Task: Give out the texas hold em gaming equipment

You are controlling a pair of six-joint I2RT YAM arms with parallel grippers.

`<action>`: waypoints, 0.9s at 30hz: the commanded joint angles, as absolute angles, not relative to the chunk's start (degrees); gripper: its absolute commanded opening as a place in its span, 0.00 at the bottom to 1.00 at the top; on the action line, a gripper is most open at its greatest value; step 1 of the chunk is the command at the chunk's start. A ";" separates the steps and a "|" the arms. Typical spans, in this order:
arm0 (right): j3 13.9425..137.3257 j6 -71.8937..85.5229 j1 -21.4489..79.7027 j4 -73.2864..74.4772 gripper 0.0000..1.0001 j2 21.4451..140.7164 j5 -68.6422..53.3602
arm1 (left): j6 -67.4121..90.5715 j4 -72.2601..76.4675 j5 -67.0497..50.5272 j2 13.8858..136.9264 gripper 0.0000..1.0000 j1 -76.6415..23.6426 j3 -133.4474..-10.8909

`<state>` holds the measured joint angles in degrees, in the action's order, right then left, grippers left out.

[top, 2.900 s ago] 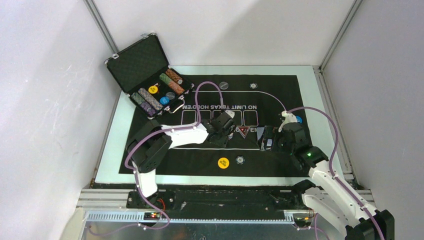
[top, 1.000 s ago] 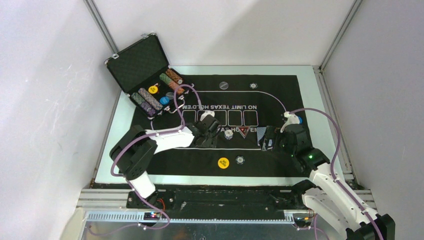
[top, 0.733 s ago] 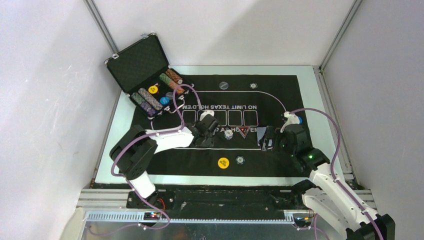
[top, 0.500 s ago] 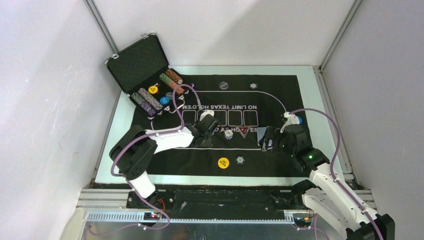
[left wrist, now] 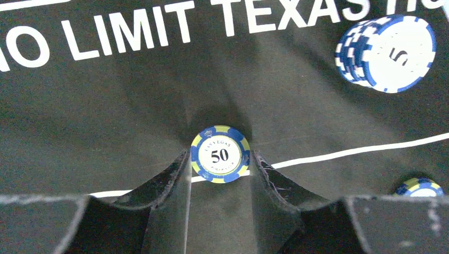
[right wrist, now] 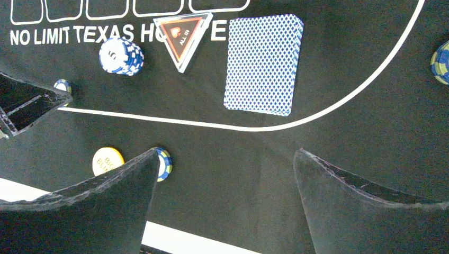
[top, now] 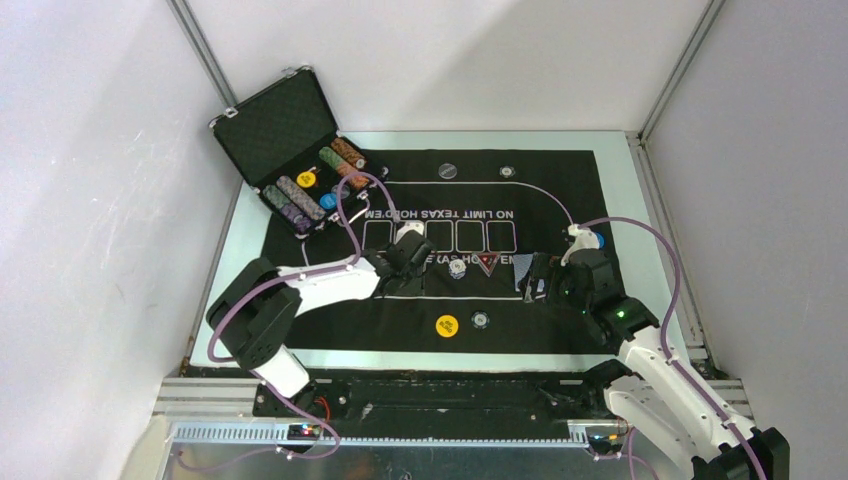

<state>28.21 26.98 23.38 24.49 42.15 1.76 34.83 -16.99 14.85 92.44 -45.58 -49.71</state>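
Left claw (left wrist: 220, 164) first: its two fingers are drawn in against the rim of a single blue-and-yellow 50 chip (left wrist: 219, 153), one finger on each side, pinching it where it lies flat on the mat's white line below the lettering. My right claw (right wrist: 226, 153) hangs spread wide over the near right part of the black mat (top: 560, 190), holding nothing. The mat covers most of the table. At its far left corner the black case (top: 275, 125) stands open with rows of chips inside. On the mat, the deck of blue-backed cards (right wrist: 262, 63) lies squared up just beyond my right claw. The red-black triangle marker (right wrist: 182, 33) sits beside the deck, and a short stack of blue-and-white 5 chips (right wrist: 120, 55) sits just past the marker, near my left claw. A yellow disc (right wrist: 107, 160) and another blue-and-yellow chip (right wrist: 165, 163) lie close together toward the near edge. I judge the step in hand to be the pickup of that single 50 chip, so it can go out to one of the places around the mat. Next I would need to keep the squeeze even and lift straight up. The chip is thin and held only by its edge, so it may tip or slip, and the fingertips could drag on the cloth.
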 commanded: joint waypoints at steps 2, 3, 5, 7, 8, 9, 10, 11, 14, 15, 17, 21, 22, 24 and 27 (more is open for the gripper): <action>28.12 27.30 23.21 22.63 1.00 41.66 2.81 | 36.23 -17.88 15.76 88.17 0.26 -46.73 -50.25; 28.12 27.32 23.16 22.60 1.00 41.66 2.81 | 36.22 -18.25 15.83 88.12 0.26 -46.97 -50.30; 28.12 27.33 23.19 22.61 1.00 41.59 2.81 | 36.29 -18.53 15.98 87.84 0.26 -47.34 -50.54; 28.12 27.33 23.16 22.63 1.00 41.53 2.81 | 36.18 -18.87 15.99 87.64 0.26 -48.02 -50.93; 28.12 27.33 23.15 22.66 0.99 41.51 2.81 | 36.03 -19.10 16.15 87.52 0.26 -48.83 -51.52; 28.12 27.29 23.18 22.69 0.99 41.38 2.86 | 35.94 -19.39 16.29 87.49 0.26 -49.38 -51.82; 28.12 27.36 23.15 22.72 1.00 41.34 2.98 | 35.88 -19.45 16.27 87.57 0.26 -50.69 -52.53; 28.12 27.49 23.18 22.79 1.00 41.25 3.36 | 35.87 -19.28 15.49 87.64 0.26 -51.36 -52.85; 28.12 27.99 23.16 23.46 1.00 40.74 4.99 | 35.86 -18.66 13.77 88.94 0.24 -55.27 -54.98; 28.12 28.27 23.14 23.64 1.00 40.35 5.95 | 35.77 -18.77 13.62 89.30 0.24 -56.20 -55.53; 28.12 28.62 23.07 24.13 1.00 39.63 7.20 | 35.58 -19.13 13.48 90.43 0.24 -58.86 -57.27; 28.12 28.97 23.03 24.60 1.00 38.55 8.05 | 34.76 -17.95 11.43 93.15 0.24 -62.89 -59.72; 28.06 28.99 22.98 24.56 0.99 38.53 8.03 | 34.14 -18.24 11.38 93.64 0.24 -63.89 -60.87; 28.03 29.00 22.95 24.63 1.00 38.45 7.96 | 33.13 -19.45 12.13 95.62 0.24 -64.98 -62.97; 27.98 29.00 22.80 24.69 1.00 38.22 7.79 | 31.91 -20.73 13.23 98.35 0.24 -65.89 -66.09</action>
